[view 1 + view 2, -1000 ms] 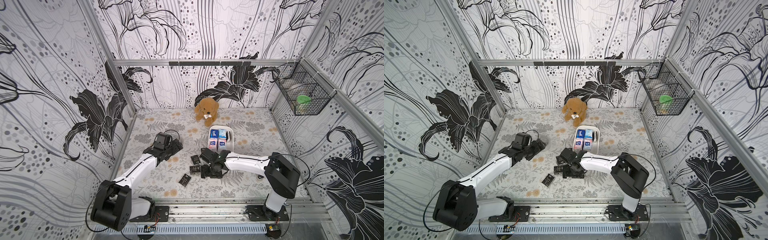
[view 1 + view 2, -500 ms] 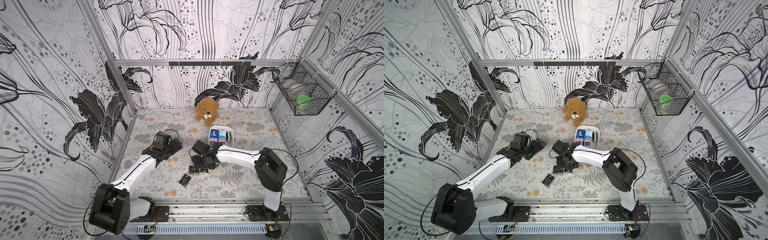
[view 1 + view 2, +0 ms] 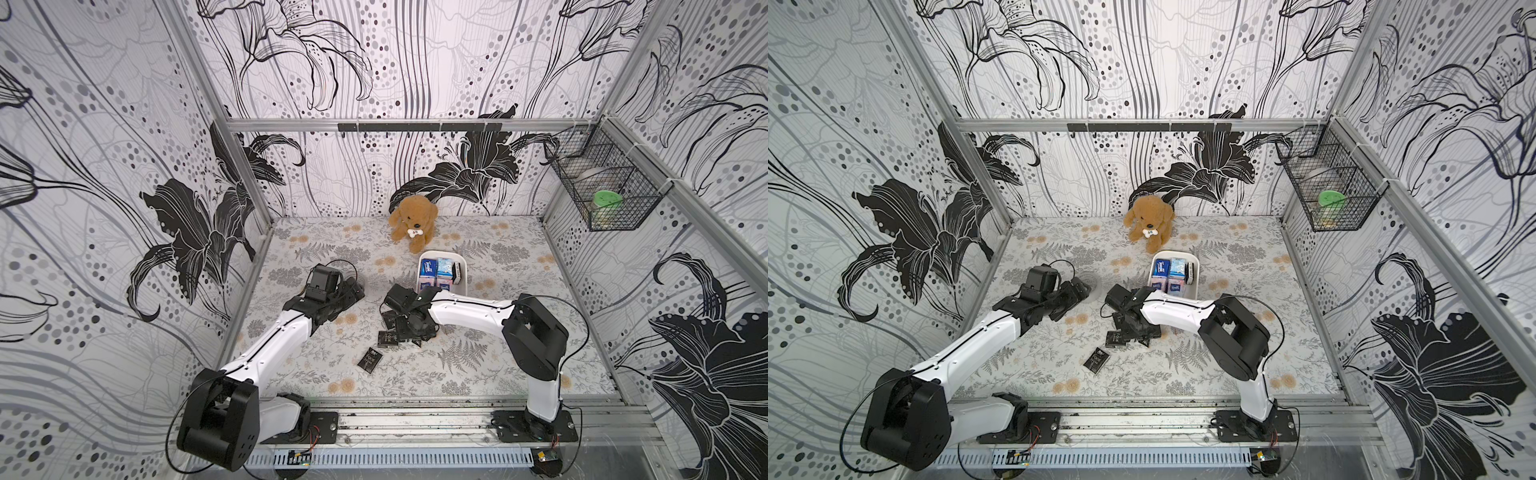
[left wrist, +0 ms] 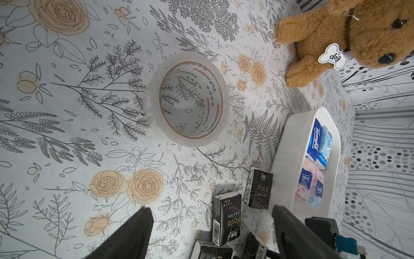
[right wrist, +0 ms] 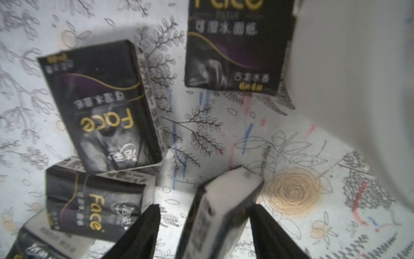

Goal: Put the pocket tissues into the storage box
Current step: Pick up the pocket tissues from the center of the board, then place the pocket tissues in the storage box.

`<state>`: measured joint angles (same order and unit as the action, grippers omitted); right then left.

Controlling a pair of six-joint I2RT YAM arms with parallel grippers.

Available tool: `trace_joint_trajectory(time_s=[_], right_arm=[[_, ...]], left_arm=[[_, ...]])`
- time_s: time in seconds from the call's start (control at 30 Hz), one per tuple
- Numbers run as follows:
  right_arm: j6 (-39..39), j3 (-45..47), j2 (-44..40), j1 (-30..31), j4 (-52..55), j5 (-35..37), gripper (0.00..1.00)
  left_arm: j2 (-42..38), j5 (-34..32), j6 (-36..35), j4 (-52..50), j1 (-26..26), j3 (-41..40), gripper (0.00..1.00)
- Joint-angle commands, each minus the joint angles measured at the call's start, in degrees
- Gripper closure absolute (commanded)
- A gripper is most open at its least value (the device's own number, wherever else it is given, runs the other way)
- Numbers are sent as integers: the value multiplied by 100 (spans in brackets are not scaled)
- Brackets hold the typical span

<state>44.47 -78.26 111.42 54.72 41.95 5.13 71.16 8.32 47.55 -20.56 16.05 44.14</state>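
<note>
Several pocket tissues (image 3: 436, 272), blue and pink, lie inside the white storage box (image 3: 465, 278), which also shows in the left wrist view (image 4: 289, 143). Black packets (image 3: 388, 337) lie scattered in front of it, and one (image 3: 370, 359) lies apart nearer the front. My right gripper (image 5: 205, 210) is low over that cluster (image 3: 1133, 328), open. A black packet (image 5: 224, 201) stands on edge between its fingers, against one finger with a gap to the other. My left gripper (image 4: 210, 208) hovers open and empty to the left (image 3: 353, 291).
A clear tape roll (image 4: 156, 101) lies flat just beyond my left gripper. A brown plush dog (image 3: 413, 220) sits behind the box at the back wall. A black wire basket (image 3: 606, 195) hangs on the right wall.
My right gripper has swung over the black packets toward the box, stayed low, and its jaws have narrowed around one packet. The left arm has hardly moved.
</note>
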Motion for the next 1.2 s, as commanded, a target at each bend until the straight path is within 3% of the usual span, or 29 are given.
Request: trace_joint_trajectory(time_s=[0.0,0.13,0.27,0.37,0.67,0.9,1.17], right_arm=[[-17,-165,159,-6,354,234,33],[8,-155,172,-7,457,310,47],[1,-137,12,-7,485,393,69],[-51,-168,-113,-7,537,439,78],[-424,-388,-834,-298,593,522,78],[-1134,-446,-1456,-1376,398,478,77],[-1861,-526,-1218,-2586,170,70,77]], left_arm=[[-90,-120,-124,88,-32,-33,12],[-94,-124,-114,70,-31,-11,12],[-126,-147,-122,59,-37,-2,12],[-113,-129,-92,52,-34,16,12],[-78,-12,-87,67,-28,81,12],[20,321,45,264,-2,-6,12],[221,387,98,332,394,-2,12]])
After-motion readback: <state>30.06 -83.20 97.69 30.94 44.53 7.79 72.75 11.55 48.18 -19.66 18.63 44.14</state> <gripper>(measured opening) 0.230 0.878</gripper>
